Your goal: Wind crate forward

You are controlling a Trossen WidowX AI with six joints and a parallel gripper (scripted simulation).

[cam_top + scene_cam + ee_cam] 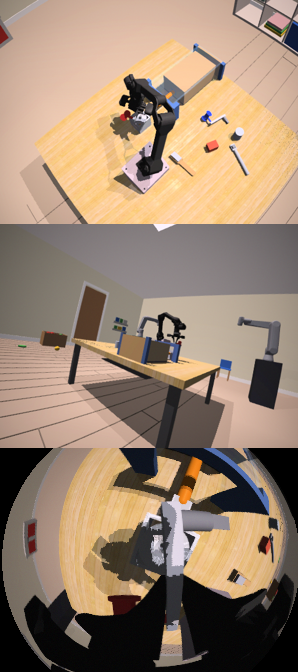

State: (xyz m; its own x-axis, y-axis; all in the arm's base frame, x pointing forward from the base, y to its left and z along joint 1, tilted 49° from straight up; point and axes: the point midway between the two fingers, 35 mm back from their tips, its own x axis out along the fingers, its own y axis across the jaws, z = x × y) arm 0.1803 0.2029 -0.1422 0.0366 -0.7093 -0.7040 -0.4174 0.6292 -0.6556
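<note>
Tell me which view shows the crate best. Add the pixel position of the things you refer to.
The top view: the crate (190,71) (132,347) appears there with its whole lid, a long side and the gap to the blue frame (174,107). The exterior view shows it low, from its far end. The wrist view doesn't clearly show it.

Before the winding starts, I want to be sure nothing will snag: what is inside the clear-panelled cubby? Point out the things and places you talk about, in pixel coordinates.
A tan crate (190,70) (132,347) sits inside, with part of an orange strap (169,95) in front of it. The crate's underside and whatever lies beneath it are hidden.
</note>
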